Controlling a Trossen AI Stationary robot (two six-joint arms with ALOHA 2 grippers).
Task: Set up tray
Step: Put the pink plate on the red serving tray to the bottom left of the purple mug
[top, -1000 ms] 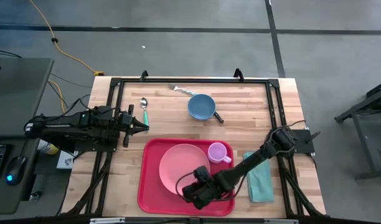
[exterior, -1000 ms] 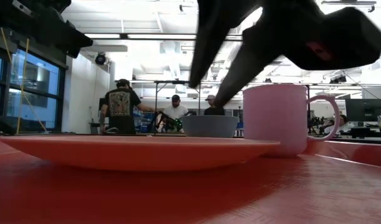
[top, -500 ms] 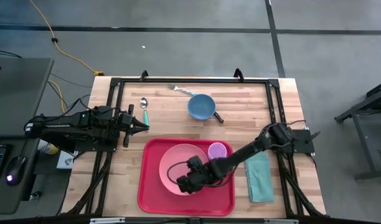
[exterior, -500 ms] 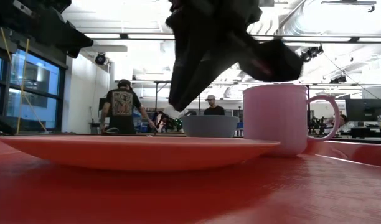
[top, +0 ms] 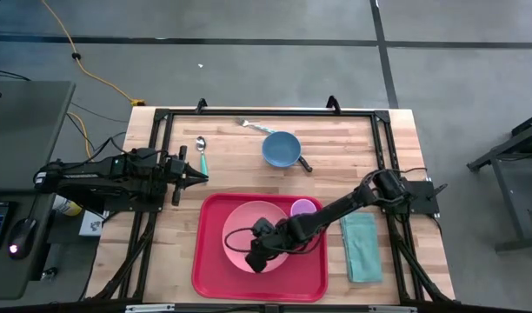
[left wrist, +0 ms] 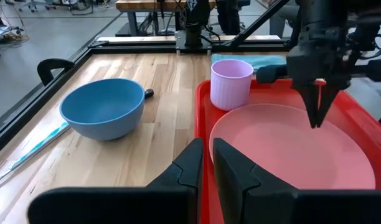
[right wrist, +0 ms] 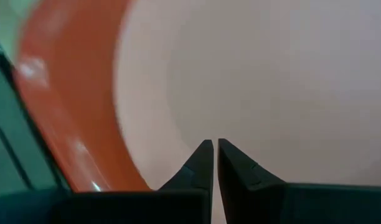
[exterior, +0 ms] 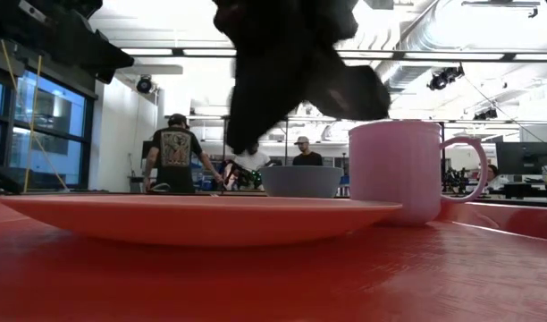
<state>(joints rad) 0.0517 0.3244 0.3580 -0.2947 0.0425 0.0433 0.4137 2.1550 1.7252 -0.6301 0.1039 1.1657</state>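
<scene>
The tray (top: pixel 209 269) is seen lying flat on the wooden table (top: pixel 353 143), at the table's near edge. A pink plate (top: pixel 240 228) is carried on the tray, and a pink mug (top: pixel 302 208) stands on the tray just beside the plate, on the side toward the green cloth (top: pixel 363 248). The cloth is laid on the table just beside the tray. The right gripper (top: pixel 256 259) is held above the plate's near part, its fingers (right wrist: pixel 206 163) pressed together with nothing between them. The left gripper (top: pixel 202 177) is kept over the table beyond the tray's far left corner; its fingers (left wrist: pixel 197 165) are set only a little apart and nothing is pinched. Farther from the tray, a blue bowl (top: pixel 282 149) and a spoon (top: pixel 202 153) with a teal handle are seen on the table.
</scene>
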